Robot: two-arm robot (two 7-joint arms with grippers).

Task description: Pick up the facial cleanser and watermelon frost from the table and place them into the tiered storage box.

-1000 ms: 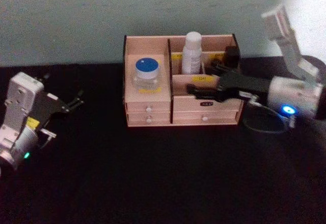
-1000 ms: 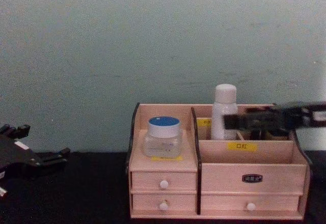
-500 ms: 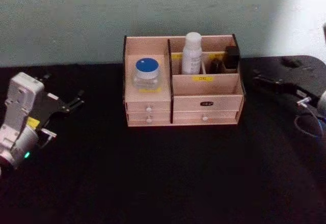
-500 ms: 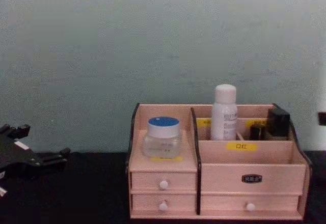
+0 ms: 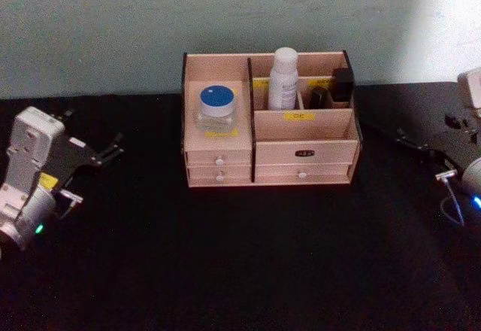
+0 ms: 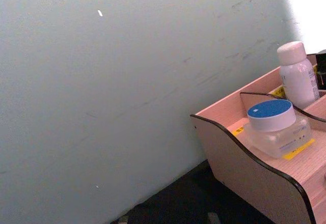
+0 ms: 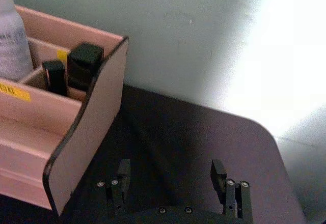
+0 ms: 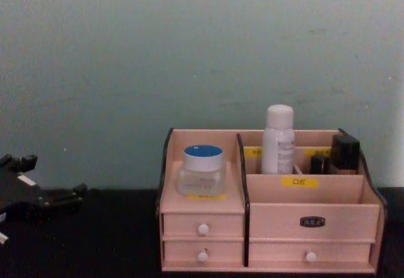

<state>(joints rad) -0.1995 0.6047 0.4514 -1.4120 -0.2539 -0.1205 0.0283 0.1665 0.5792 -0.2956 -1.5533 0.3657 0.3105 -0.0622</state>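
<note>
The left arm (image 5: 30,173) at the left edge has a chunky white housing with a yellow sticker, a little green light and black fingers (image 5: 105,150). The right gripper (image 7: 175,180) is all black with small silver screws, and at the right edge its arm (image 5: 467,177) is pale grey with a blue light and a thin cable.

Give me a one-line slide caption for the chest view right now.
Storage box holds a blue-lidded jar, white bottle and two dark items; left gripper parked at the left edge.
</note>
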